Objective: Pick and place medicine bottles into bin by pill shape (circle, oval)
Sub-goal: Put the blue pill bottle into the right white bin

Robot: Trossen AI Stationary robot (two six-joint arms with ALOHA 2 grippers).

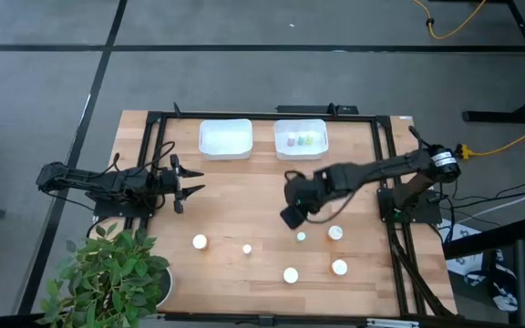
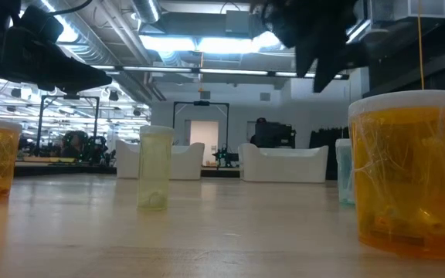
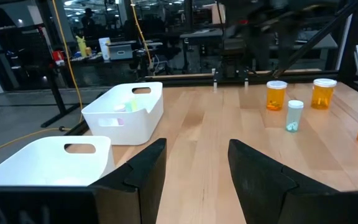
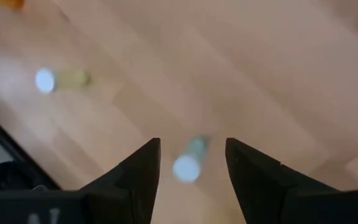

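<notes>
— How far along are they?

— Early, I'd say. Two white bins sit at the table's twelve o'clock edge. The right bin (image 1: 300, 138) has a few bottles in it; I can't count them. The left bin (image 1: 225, 138) looks bare from above. Six bottles are out on the wood, all toward six o'clock.

— Which one is next?

— My guess is the small pale green bottle (image 1: 301, 237). The right gripper (image 1: 292, 217) hangs just above it, at about its eleven o'clock, fingers apart with nothing between them. From that wrist, the bottle (image 4: 189, 163) shows in the gap between the fingers, cap up.

— So it's standing?

— Yes, upright, long axis vertical, white cap pointing at the ceiling. So do the others: one at the far nine o'clock side (image 1: 199, 241), a tiny one beside it (image 1: 247, 248), one at six o'clock (image 1: 291, 274), and two toward three o'clock (image 1: 335, 232) (image 1: 339, 267). From table height the orange one (image 2: 405, 171) and a slim clear one (image 2: 154, 167) both stand straight.

— And the left arm?

— The left gripper (image 1: 187, 182) waits at nine o'clock, fingers apart, holding nothing, well away from any bottle.
</notes>
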